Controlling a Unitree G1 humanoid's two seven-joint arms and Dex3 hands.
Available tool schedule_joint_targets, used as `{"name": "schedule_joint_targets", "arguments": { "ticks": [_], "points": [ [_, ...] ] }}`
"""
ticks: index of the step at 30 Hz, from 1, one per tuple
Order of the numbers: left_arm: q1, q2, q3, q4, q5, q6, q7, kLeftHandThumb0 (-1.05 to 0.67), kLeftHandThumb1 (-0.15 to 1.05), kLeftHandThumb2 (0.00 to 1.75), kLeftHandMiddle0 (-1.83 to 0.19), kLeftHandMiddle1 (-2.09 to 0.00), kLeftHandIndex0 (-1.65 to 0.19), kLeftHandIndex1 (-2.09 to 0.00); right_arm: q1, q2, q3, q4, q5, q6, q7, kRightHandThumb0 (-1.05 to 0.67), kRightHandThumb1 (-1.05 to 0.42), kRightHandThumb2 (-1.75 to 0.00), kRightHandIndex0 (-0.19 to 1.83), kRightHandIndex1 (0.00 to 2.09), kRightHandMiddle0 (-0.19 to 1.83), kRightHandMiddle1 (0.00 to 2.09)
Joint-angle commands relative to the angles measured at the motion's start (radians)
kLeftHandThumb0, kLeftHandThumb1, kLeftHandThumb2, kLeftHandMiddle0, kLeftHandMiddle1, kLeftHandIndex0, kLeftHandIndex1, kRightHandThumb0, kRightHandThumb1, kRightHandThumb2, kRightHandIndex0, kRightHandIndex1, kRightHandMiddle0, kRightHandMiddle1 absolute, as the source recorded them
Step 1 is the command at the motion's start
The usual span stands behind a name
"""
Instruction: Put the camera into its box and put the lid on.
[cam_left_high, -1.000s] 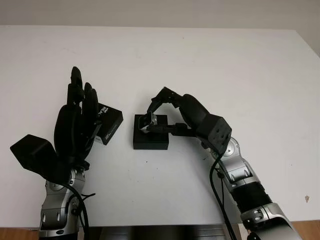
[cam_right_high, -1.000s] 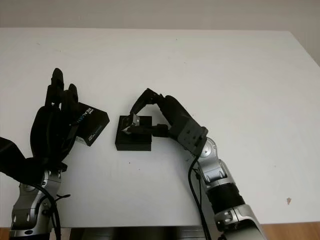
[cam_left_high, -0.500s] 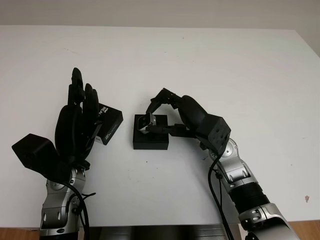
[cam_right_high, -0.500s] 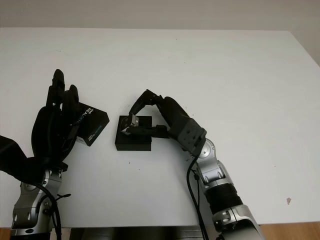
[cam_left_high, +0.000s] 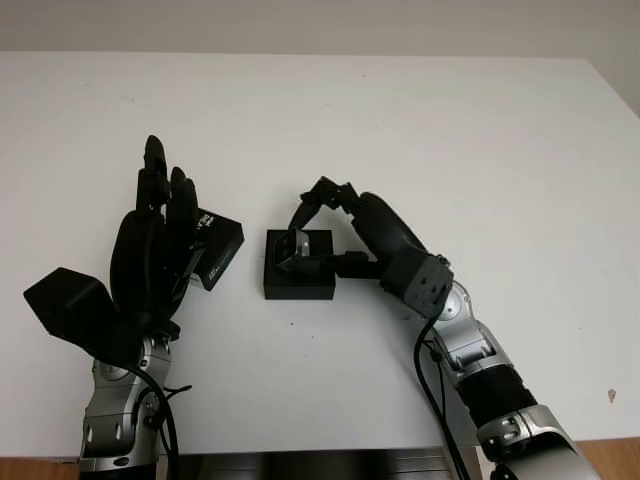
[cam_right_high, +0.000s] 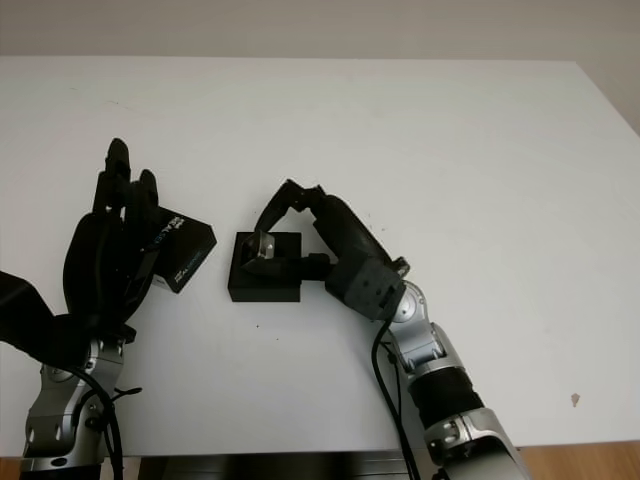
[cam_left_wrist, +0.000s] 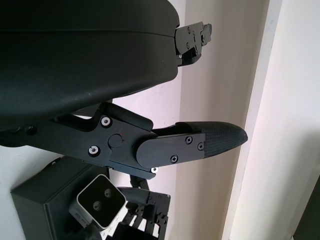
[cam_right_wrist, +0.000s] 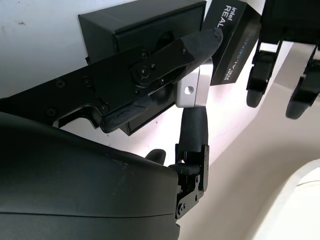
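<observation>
White table (cam_left_high: 420, 130), silver camera (cam_right_wrist: 192, 89) fingers-gripped.

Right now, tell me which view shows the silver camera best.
The right wrist view: the camera sits close up, pinched by the right hand over the open box. The left wrist view shows its lens face; the eye views show it small between the fingers.

The right hand (cam_right_wrist: 192, 75) pinches the silver camera (cam_right_wrist: 192, 90) between its fingers (cam_right_wrist: 165, 55) over the open black box (cam_right_wrist: 135, 25); the lettered lid (cam_right_wrist: 232, 40) lies just beside the box.
</observation>
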Motion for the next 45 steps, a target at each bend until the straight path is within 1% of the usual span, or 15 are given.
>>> {"name": "schedule_joint_targets", "arguments": {
  "ticks": [1, 9, 19, 23, 27, 29, 30, 31, 32, 33, 34, 35, 37, 38, 45],
  "points": [
    [-0.002, -0.001, 0.006, -0.007, -0.006, -0.008, 0.001, -0.69, 1.05, 0.5, 0.19, 0.0, 0.19, 0.0, 0.003, -0.003, 0.013, 0.017, -0.016, -0.025, -0.008, -0.37, -0.98, -0.05, -0.19, 1.1, 0.32, 1.8],
    [0.0, 0.001, 0.005, -0.006, -0.004, -0.01, -0.001, -0.69, 1.05, 0.52, 0.19, 0.0, 0.19, 0.0, 0.004, -0.014, 0.03, 0.037, -0.075, -0.084, -0.065, -0.35, -0.97, -0.05, -0.19, 1.16, 0.35, 1.79],
    [0.001, 0.001, 0.007, -0.006, -0.009, -0.01, -0.004, -0.69, 1.05, 0.51, 0.19, 0.0, 0.19, 0.0, 0.011, -0.026, 0.045, 0.025, -0.119, -0.083, -0.093, -0.35, -0.96, -0.05, -0.19, 1.17, 0.39, 1.8],
    [0.002, 0.0, 0.008, -0.008, -0.009, -0.008, -0.001, -0.69, 1.05, 0.51, 0.19, 0.0, 0.19, 0.0, 0.015, -0.03, 0.047, 0.012, -0.141, -0.068, -0.113, -0.35, -0.96, -0.05, -0.19, 1.17, 0.38, 1.79],
    [0.002, 0.003, 0.01, -0.006, -0.008, -0.008, -0.002, -0.69, 1.05, 0.51, 0.19, 0.0, 0.19, 0.0, 0.025, -0.039, 0.051, -0.037, -0.166, 0.002, -0.105, -0.37, -0.96, -0.05, -0.19, 1.17, 0.35, 1.76],
    [0.003, 0.003, 0.01, -0.005, -0.009, -0.01, -0.004, -0.69, 1.05, 0.51, 0.19, 0.0, 0.19, 0.0, 0.028, -0.065, 0.068, -0.087, -0.209, 0.066, -0.07, -0.45, -0.97, -0.05, -0.19, 0.98, 0.22, 1.6],
    [0.003, 0.003, 0.011, -0.006, -0.011, -0.009, -0.005, -0.69, 1.05, 0.52, 0.19, 0.0, 0.19, 0.0, 0.03, -0.08, 0.078, -0.116, -0.23, 0.094, -0.048, -0.51, -0.96, -0.05, -0.19, 0.82, 0.13, 1.43],
    [0.003, 0.003, 0.012, -0.006, -0.012, -0.009, -0.006, -0.69, 1.05, 0.51, 0.19, 0.0, 0.19, 0.0, 0.033, -0.09, 0.084, -0.139, -0.243, 0.114, -0.034, -0.58, -0.96, -0.05, -0.18, 0.62, 0.06, 1.14],
    [0.003, 0.003, 0.012, -0.006, -0.011, -0.009, -0.006, -0.69, 1.05, 0.51, 0.19, 0.0, 0.19, 0.0, 0.036, -0.104, 0.092, -0.168, -0.265, 0.131, -0.022, -0.6, -0.96, -0.05, -0.16, 0.53, 0.05, 1.02],
    [0.003, 0.004, 0.013, -0.006, -0.01, -0.01, -0.005, -0.69, 1.05, 0.51, 0.19, 0.0, 0.19, 0.0, 0.04, -0.115, 0.098, -0.196, -0.283, 0.146, -0.011, -0.64, -0.95, -0.05, -0.16, 0.42, 0.03, 0.81],
    [0.003, 0.004, 0.013, -0.006, -0.009, -0.011, -0.005, -0.69, 1.05, 0.5, 0.19, 0.0, 0.19, 0.0, 0.045, -0.126, 0.103, -0.222, -0.299, 0.158, -0.002, -0.67, -0.93, -0.05, -0.15, 0.28, 0.05, 0.55],
    [0.003, 0.004, 0.014, -0.007, -0.01, -0.012, -0.005, -0.69, 1.05, 0.5, 0.19, 0.0, 0.19, 0.0, 0.048, -0.132, 0.106, -0.241, -0.309, 0.167, 0.005, -0.68, -0.92, -0.05, -0.15, 0.22, 0.06, 0.43],
    [0.002, 0.002, 0.015, -0.007, -0.012, -0.01, -0.005, -0.69, 1.05, 0.5, 0.19, 0.0, 0.19, 0.0, 0.059, -0.147, 0.11, -0.279, -0.317, 0.178, 0.023, -0.68, -0.91, -0.05, -0.16, 0.15, 0.06, 0.31],
    [0.002, 0.002, 0.015, -0.007, -0.013, -0.01, -0.005, -0.69, 1.05, 0.49, 0.19, 0.0, 0.19, 0.0, 0.064, -0.154, 0.113, -0.297, -0.323, 0.182, 0.031, -0.68, -0.91, -0.05, -0.17, 0.14, 0.05, 0.29],
    [0.0, 0.005, 0.016, -0.002, -0.01, -0.014, -0.009, -0.68, 1.05, 0.5, 0.19, 0.0, 0.19, 0.0, 0.085, -0.186, 0.13, -0.388, -0.342, 0.223, 0.093, -0.66, -0.89, -0.05, -0.19, 0.1, 0.05, 0.23]
  ]
}}
